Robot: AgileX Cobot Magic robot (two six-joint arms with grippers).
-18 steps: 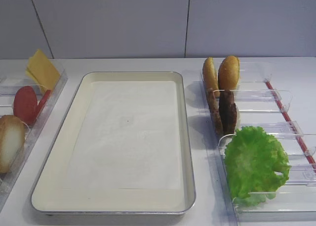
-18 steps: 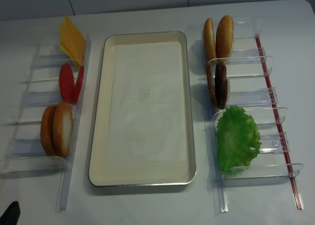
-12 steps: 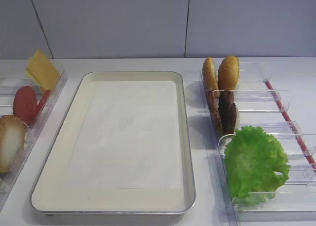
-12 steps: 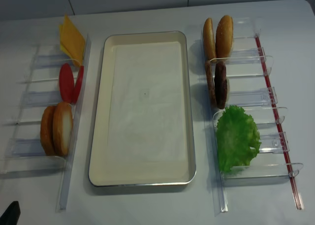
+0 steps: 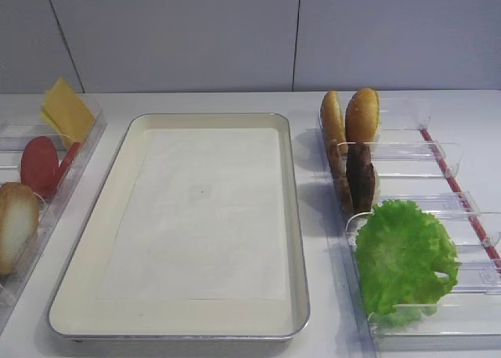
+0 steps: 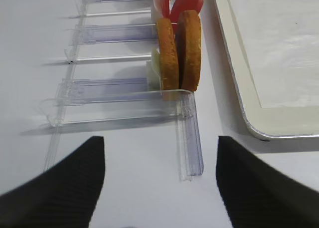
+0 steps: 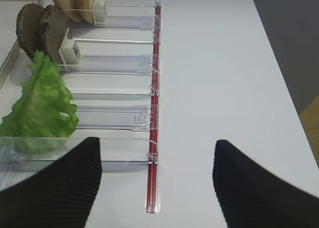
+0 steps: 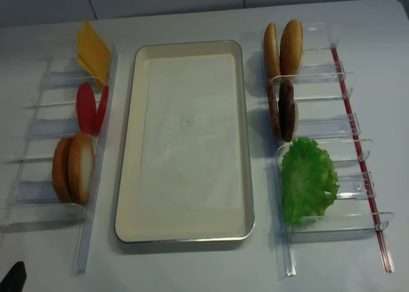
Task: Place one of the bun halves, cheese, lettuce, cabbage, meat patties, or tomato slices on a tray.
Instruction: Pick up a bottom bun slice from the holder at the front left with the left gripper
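Tray (image 8: 131, 177) at table centre, holds only paper liner. Bun halves (image 6: 179, 51) upright in left rack. Left gripper (image 6: 159, 188) fingers apart, gripping nothing; right gripper (image 7: 157, 183) likewise.

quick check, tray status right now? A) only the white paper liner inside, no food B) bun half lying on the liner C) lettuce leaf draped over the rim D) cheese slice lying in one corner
A: the tray holds just its white paper liner; the bun halves, cheese and lettuce all still sit in the clear racks on either side.
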